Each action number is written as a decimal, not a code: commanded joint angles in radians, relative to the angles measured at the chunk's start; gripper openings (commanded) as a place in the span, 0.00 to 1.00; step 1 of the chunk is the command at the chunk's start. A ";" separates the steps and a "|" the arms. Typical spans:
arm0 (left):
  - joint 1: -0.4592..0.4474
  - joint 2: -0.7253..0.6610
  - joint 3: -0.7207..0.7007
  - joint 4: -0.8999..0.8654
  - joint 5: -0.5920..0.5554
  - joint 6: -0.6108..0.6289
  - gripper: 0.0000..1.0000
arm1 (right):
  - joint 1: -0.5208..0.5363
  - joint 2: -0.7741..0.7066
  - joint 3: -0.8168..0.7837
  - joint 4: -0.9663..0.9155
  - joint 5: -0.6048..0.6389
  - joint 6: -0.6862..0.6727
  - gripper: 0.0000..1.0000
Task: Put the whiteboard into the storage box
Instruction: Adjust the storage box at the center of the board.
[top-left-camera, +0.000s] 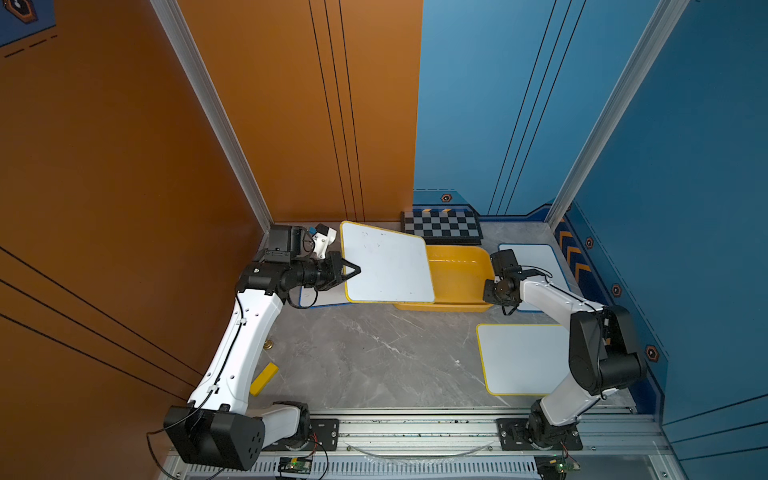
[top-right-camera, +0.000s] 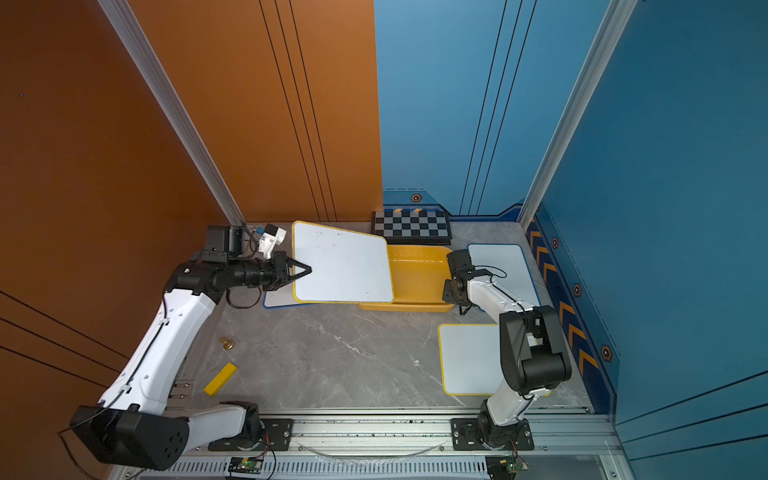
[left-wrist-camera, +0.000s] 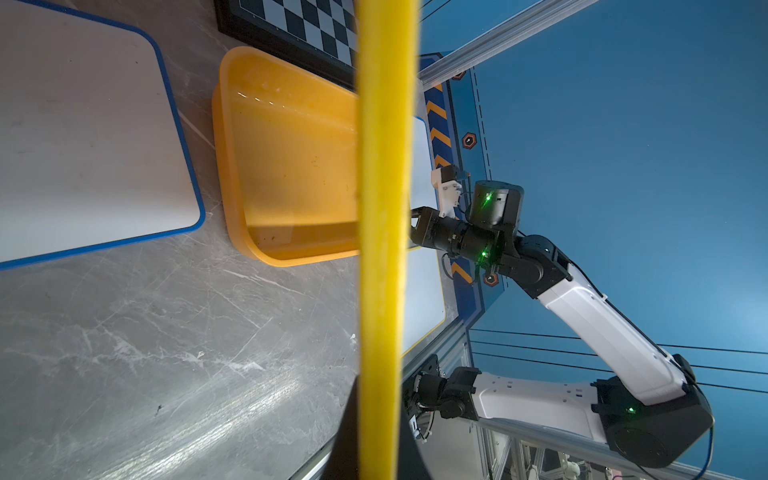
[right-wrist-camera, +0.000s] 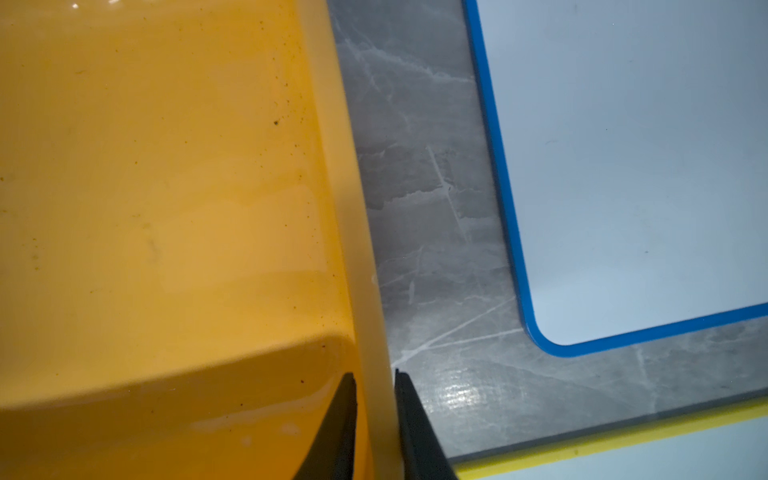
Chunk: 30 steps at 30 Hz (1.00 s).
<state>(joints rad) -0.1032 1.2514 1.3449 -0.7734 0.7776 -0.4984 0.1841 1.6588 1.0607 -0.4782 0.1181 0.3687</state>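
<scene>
Nearby: yellow block (top-left-camera: 264, 378); spare yellow-edged whiteboard (top-left-camera: 523, 359), flat on table (top-left-camera: 374, 353). Midway: left gripper (top-left-camera: 356, 270) clamped on held whiteboard (top-left-camera: 386, 264), which is white, yellow-framed, tilted and overhanging storage box (top-left-camera: 457, 274); right gripper (right-wrist-camera: 376, 399) pinching box's rim. Farthest: checkerboard (top-left-camera: 442, 226), behind box.

1. You are in a robot lab cell: orange wall panel (top-left-camera: 104, 166) left, blue wall panel (top-left-camera: 685, 166) right, aluminium corner post (top-left-camera: 210, 112).
2. Near edge: aluminium rail (top-left-camera: 415, 428), bare circuit board (top-left-camera: 296, 464).
3. Far: checkerboard (top-left-camera: 441, 226).
</scene>
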 joint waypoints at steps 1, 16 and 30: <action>-0.013 -0.007 0.048 0.064 0.023 0.000 0.00 | -0.004 0.005 -0.025 0.005 0.041 -0.054 0.19; -0.089 0.071 0.103 0.066 -0.013 -0.011 0.00 | -0.006 -0.029 -0.030 -0.043 -0.063 0.061 0.49; -0.178 0.186 0.179 0.110 -0.031 -0.055 0.00 | -0.038 -0.245 0.032 -0.158 -0.126 0.027 0.75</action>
<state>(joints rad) -0.2569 1.4258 1.4742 -0.7582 0.7204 -0.5362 0.1577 1.4624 1.0580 -0.5743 0.0097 0.4076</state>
